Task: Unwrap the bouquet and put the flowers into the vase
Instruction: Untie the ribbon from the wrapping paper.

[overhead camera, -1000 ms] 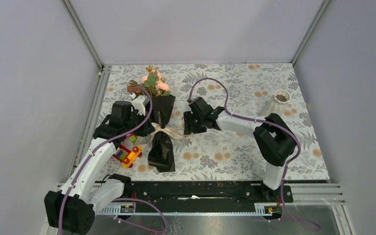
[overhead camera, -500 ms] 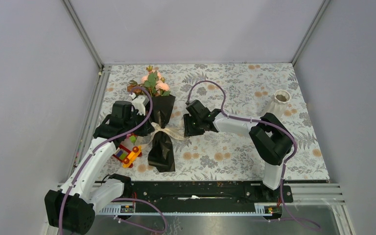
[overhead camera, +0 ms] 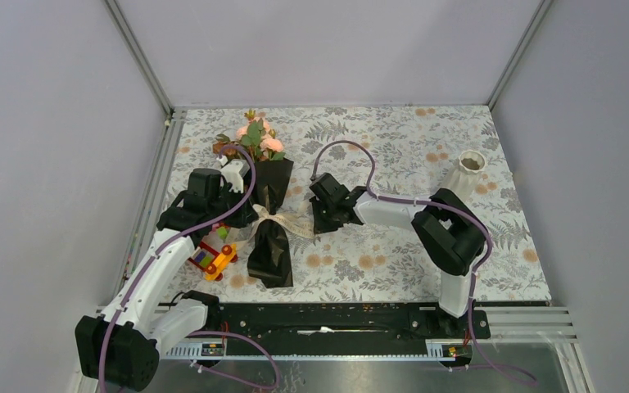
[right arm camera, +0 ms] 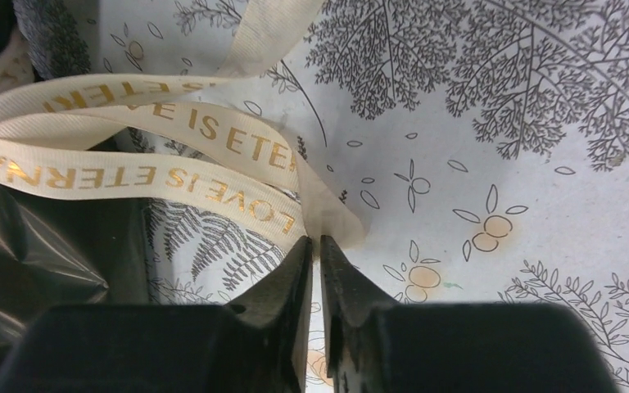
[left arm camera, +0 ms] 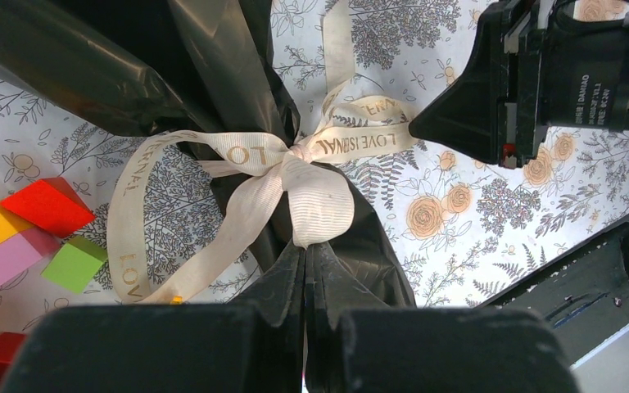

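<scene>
The bouquet [overhead camera: 269,214] lies on the floral table, a black paper cone tied at its waist with a cream ribbon [left arm camera: 319,201]. The peach-pink flowers [overhead camera: 255,137] and leaves show at its far end. My left gripper [left arm camera: 305,250] is shut on a loop of the ribbon bow, just over the black paper [left arm camera: 213,65]. The ribbon's right tail [right arm camera: 172,176] is printed in gold letters. My right gripper [right arm camera: 315,241] pinches that tail's end at its tips, with only a thin slit between the jaws. The white ribbed vase [overhead camera: 468,170] stands far right, partly hidden by my right arm.
A colourful toy-block car [overhead camera: 213,258] sits just left of the bouquet's lower end, under my left arm; its blocks [left arm camera: 24,229] show in the left wrist view. Metal rails [overhead camera: 360,315] run along the table's near edge. Grey walls close in the left, back and right sides.
The right gripper has moved down to the end of the ribbon tail and its jaws have closed from wide to nearly together. The left arm and the bouquet have not moved.
</scene>
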Tool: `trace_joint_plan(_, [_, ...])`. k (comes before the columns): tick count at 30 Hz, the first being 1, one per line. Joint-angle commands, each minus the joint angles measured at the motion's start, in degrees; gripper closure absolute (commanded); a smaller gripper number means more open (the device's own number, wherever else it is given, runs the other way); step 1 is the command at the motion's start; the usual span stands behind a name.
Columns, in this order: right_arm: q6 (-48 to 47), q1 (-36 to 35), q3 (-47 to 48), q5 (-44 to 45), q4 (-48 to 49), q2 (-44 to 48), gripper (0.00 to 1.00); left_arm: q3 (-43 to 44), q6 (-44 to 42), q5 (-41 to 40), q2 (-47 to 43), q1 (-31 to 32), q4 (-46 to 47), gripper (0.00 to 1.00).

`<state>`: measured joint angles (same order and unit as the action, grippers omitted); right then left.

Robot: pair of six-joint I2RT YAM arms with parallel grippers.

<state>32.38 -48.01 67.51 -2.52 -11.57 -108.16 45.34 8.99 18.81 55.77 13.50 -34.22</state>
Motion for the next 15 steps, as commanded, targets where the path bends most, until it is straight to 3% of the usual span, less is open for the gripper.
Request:
trace_joint_plan(1, [0.51,-1.47,-1.38,-0.2,-1.06,0.43,0.88,0.19,-0.73,-0.84,0.13,-0.31,0.65,1.0])
trace_joint_plan(5, [0.92,-3.0,-2.43,-0.65,-1.08,1.21,1.0,0.22,-0.82,-0.94,0.31,-0.31,0.64,1.0])
trace_joint_plan(15, [3.69,-6.58,-5.47,-5.01,0.54,4.77,1.0,0.27,-0.82,-0.87,0.74,-0.31,0.69,1.0])
